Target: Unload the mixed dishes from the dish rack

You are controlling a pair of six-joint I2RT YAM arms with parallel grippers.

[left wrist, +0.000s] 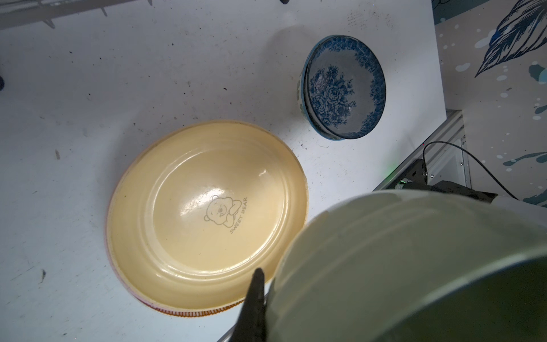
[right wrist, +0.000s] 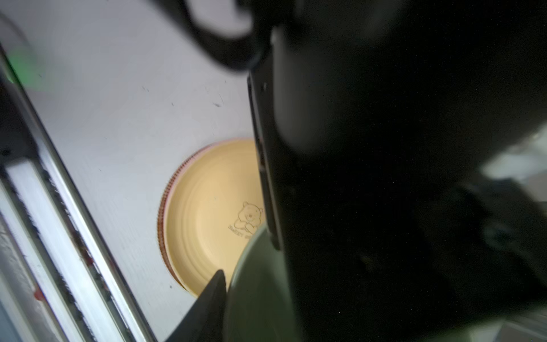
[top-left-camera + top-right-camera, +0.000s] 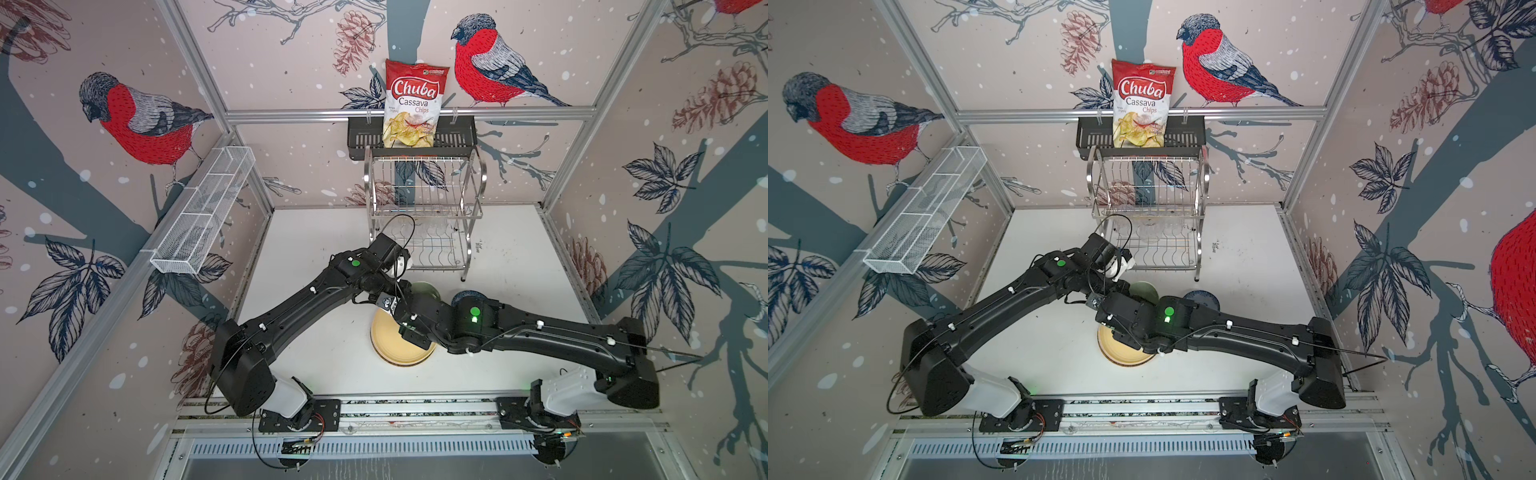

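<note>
Landmark: cream-yellow plate (image 3: 395,351), flat on the table (image 3: 307,257).
Left arm: left gripper (image 1: 262,299) is clamped on the wall of the pale green bowl (image 1: 399,266). One finger shows outside the wall; its partner is hidden.
Held item: the pale green bowl hangs mouth up above the plate's rack-side edge.
Right arm: right gripper (image 2: 218,299) sits at the same bowl, above the plate. Only one finger shows, so its grip cannot be determined.
Right of plate: blue-white bowl (image 3: 469,296), apart from the plate.
Beyond plate: dish rack (image 3: 424,199).
Controlling relation (judgement): the left gripper carries the bowl, and the blue-white bowl lies on the right arm's side.
</note>
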